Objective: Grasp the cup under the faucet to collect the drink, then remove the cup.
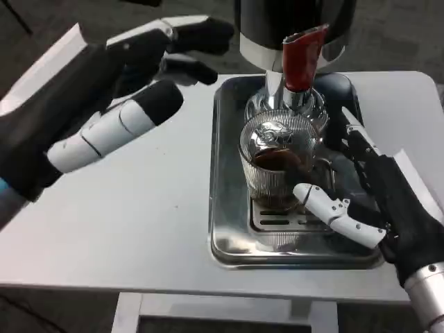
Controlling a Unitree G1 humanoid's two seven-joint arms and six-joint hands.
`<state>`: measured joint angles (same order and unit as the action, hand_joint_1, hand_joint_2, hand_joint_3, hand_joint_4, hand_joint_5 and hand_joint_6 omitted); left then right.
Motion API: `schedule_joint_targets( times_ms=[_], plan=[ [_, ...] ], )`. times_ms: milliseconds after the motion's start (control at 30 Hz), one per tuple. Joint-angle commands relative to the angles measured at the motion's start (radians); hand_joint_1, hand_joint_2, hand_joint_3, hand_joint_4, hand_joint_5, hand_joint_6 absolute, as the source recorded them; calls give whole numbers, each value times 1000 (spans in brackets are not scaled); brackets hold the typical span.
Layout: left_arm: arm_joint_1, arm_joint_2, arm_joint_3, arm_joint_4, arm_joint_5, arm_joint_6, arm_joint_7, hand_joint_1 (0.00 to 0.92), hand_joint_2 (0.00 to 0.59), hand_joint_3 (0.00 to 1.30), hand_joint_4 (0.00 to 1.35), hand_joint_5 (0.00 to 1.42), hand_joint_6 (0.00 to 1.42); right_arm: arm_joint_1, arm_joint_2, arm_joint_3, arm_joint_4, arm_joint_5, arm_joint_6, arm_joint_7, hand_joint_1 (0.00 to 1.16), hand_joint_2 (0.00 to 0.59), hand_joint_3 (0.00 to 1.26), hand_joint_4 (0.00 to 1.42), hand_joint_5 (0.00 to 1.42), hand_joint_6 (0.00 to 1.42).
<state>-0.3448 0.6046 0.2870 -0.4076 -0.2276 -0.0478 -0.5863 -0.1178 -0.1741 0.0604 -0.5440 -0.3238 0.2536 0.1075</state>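
Right hand (361, 201) is open around one ribbed cup (277, 166) on one steel tray (225, 208), under one red-handled faucet (300, 59); left hand (132, 83) hovers open.

Head view — steeply down, close over the table (139, 229)

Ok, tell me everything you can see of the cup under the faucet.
The cup is clear ribbed glass and stands upright on the slotted grate of the steel drip tray, directly below the faucet with its red lever. Dark brown drink fills its lower part, and the glass above glints with reflections. The right hand is open around it from the right, one white finger curling across its lower front. The left hand hovers apart from it.
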Motion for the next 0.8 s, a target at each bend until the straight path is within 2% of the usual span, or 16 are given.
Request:
schedule_joint_targets(
  times_ms=[33,300,500,600,800],
  plan=[
    [72,12,24,-15,14,-24,10,27,116,258,222,331,310,11,-1,3,-12,12,-7,5,557,281,55,34,122,197],
    [76,16,22,-16,11,-26,15,39,120,259,222,326,311,11,-2,2,-6,22,-19,3,566,266,20,26,122,219],
    [76,16,22,-16,11,-27,15,44,128,259,222,322,310,15,2,1,19,43,-54,-3,566,253,2,22,133,230],
    [276,-24,68,61,100,-97,52,46,130,259,222,322,310,14,2,5,26,45,-60,-1,569,250,0,22,133,242],
    [312,-38,57,81,121,-137,80,48,131,259,212,321,305,17,-1,4,24,46,-61,1,570,250,3,22,133,245]
  ],
)
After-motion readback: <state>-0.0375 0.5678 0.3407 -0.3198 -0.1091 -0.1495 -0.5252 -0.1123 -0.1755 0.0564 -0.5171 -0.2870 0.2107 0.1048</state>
